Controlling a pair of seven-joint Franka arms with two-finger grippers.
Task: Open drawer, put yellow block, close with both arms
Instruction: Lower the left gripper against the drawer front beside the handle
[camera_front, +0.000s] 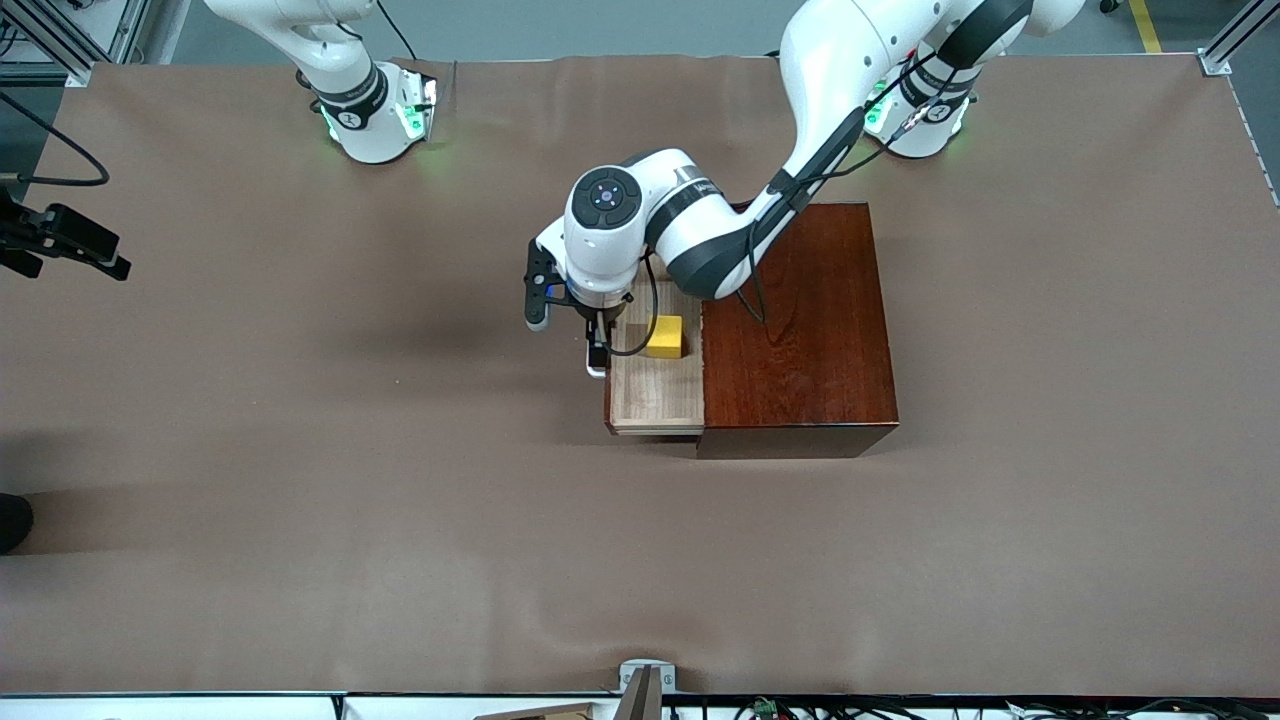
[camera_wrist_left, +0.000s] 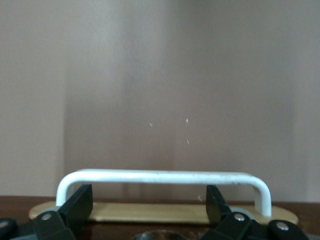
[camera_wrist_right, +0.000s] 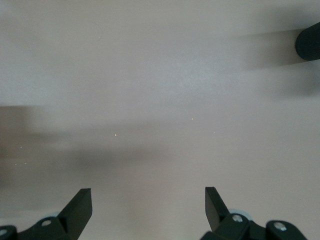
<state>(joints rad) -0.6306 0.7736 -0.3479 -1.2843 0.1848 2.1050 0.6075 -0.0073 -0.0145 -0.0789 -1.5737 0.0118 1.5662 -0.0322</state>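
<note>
The drawer (camera_front: 655, 390) stands pulled out of the dark reddish-brown box (camera_front: 800, 330) toward the right arm's end of the table. The yellow block (camera_front: 665, 337) lies in the drawer, close to the box. My left gripper (camera_front: 597, 350) is down at the drawer's front, by the white handle. In the left wrist view the handle (camera_wrist_left: 160, 176) runs across in front of my left gripper (camera_wrist_left: 148, 194). Its fingers (camera_wrist_left: 80, 200) are spread wide and hold nothing. My right gripper (camera_wrist_right: 148, 200) is open and empty over bare table; the right arm waits.
The brown table cover (camera_front: 300, 450) spreads around the box. A black piece with a cable (camera_front: 65, 240) shows at the table's edge at the right arm's end. A dark round thing (camera_front: 12, 520) lies at that same edge, nearer the front camera.
</note>
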